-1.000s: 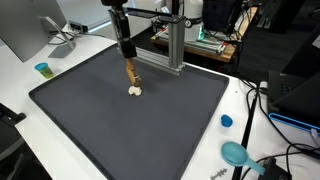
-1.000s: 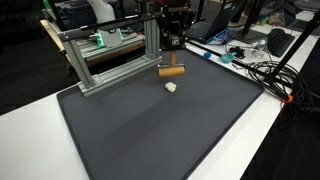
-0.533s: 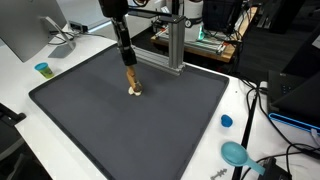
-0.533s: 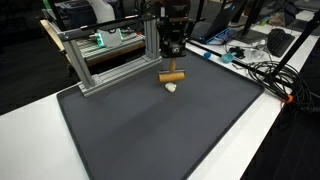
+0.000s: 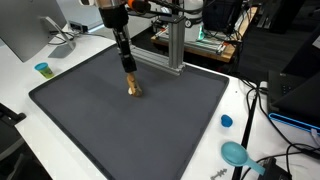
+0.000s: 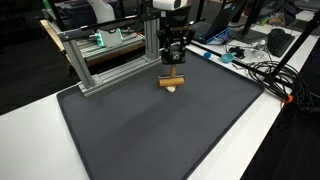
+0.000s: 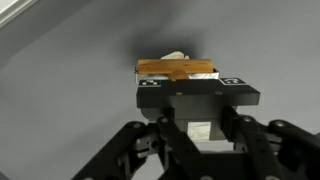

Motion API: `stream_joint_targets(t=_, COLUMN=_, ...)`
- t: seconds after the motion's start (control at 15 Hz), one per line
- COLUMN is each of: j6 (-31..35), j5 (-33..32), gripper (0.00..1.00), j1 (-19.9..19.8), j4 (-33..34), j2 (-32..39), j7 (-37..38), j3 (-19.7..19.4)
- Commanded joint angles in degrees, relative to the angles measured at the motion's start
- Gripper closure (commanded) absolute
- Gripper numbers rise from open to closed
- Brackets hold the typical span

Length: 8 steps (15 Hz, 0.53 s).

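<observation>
Jaws: pressed together on a wooden roller (image 6: 173, 80), holding it by the handle so it lies level and crosswise beneath them.
Roller's place: low over the far part of a dark mat (image 6: 150, 130), in front of an aluminium frame (image 6: 105, 55) and directly above a small white piece (image 6: 173, 88). I cannot tell whether roller and piece touch.
Doing it well: I judge that a firm, centred grip matters most, with slow vertical moves and the roller level, since the white piece looks light enough to skid.
Roller's make: tan wood, a plain round bar with squared ends and a faint grain in the wrist view (image 7: 177, 69).
White piece: pale, rounded and tiny, peeking out past the roller (image 7: 177, 53).
Mat: charcoal, matt, flat, with rounded corners.
Tabletop (image 5: 25, 75): white and smooth.
</observation>
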Motion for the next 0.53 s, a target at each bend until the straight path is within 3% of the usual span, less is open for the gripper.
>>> stream_joint_targets(t=0.0, j6=-1.33, j5=-0.17, gripper=0.78, j1=0.86, j4=1.99, j2=2.06, j7=0.22, j3=-1.07)
stream_joint_targets(t=0.2, j6=-1.06, j5=0.00, gripper=0.78, j1=0.87, j4=2.50, j2=3.27, j7=-0.06, j3=-1.16)
stream_joint_targets(t=0.47, j6=-5.99, j5=0.62, gripper=0.78, j1=0.68, j4=4.22, j2=5.22, j7=-1.36, j3=-0.96)
